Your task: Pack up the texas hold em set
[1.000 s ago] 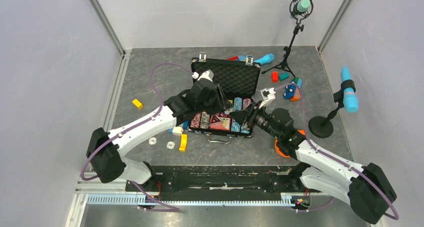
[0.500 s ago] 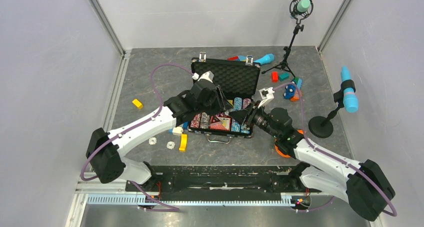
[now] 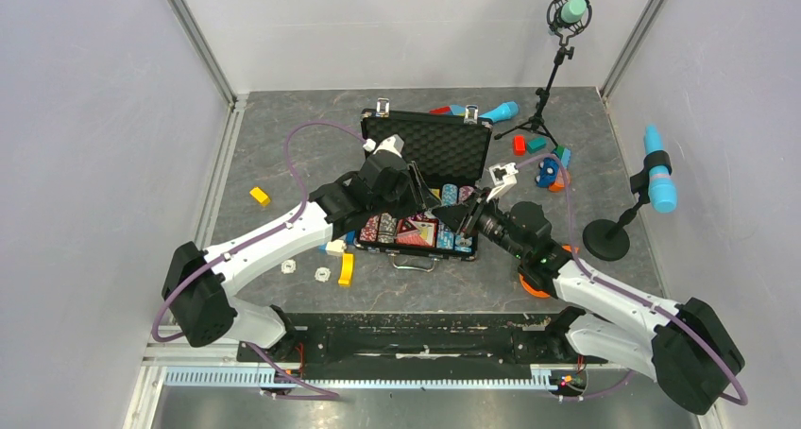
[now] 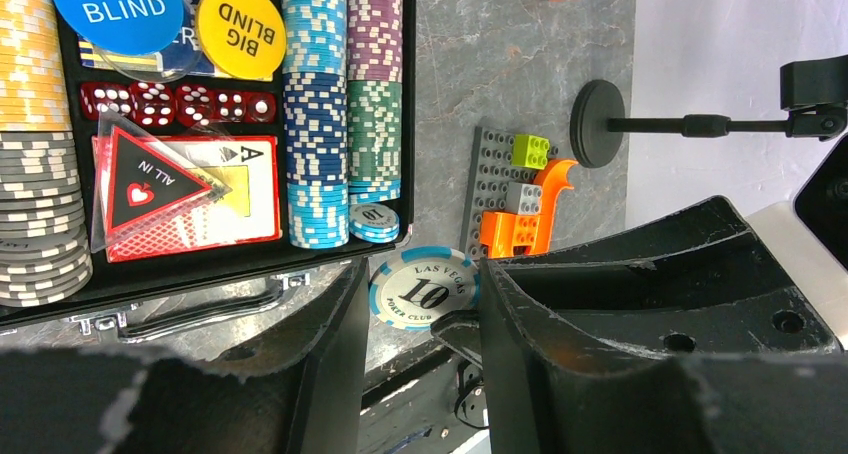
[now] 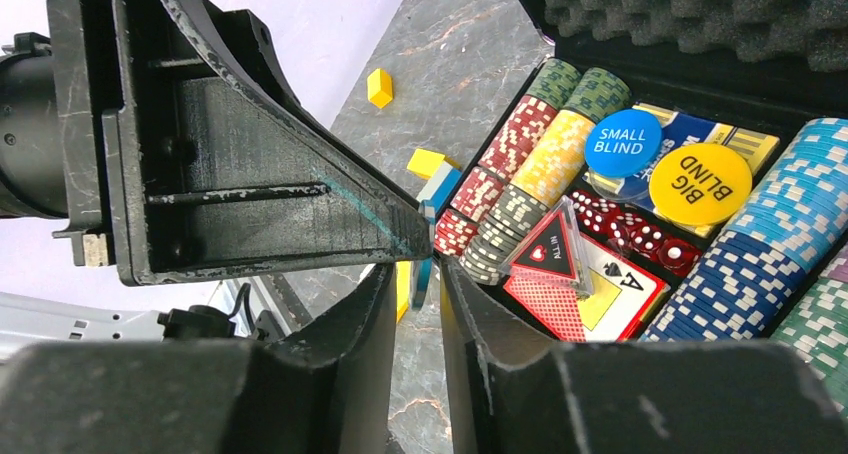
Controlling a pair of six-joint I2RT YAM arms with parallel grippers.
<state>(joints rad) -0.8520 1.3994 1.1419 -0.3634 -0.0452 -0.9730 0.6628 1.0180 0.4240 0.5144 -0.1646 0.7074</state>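
Observation:
The black briefcase (image 3: 444,150) of the texas hold em set lies open mid-table, its foam lid up. Inside it are rows of chips (image 4: 315,104), a card deck (image 4: 200,199), red dice (image 4: 180,102) and two round blind buttons (image 4: 240,29). My left gripper (image 4: 422,269) hovers over the middle of the case, shut on a blue-and-white "10" chip (image 4: 425,289). My right gripper (image 5: 415,269) meets it tip to tip. Its jaws stand narrow on either side of that chip's edge (image 5: 422,279), with a sliver of gap showing.
Two blue microphones on stands (image 3: 567,13) (image 3: 658,179) stand at the back and right. Toy blocks lie scattered: yellow ones (image 3: 260,196) (image 3: 346,268) to the left, an orange and grey block plate (image 4: 510,204) right of the case, and more behind the lid.
The right gripper's jaws have narrowed around the chip's edge, and the right arm has edged a little left. The left gripper has kept still with the chip.

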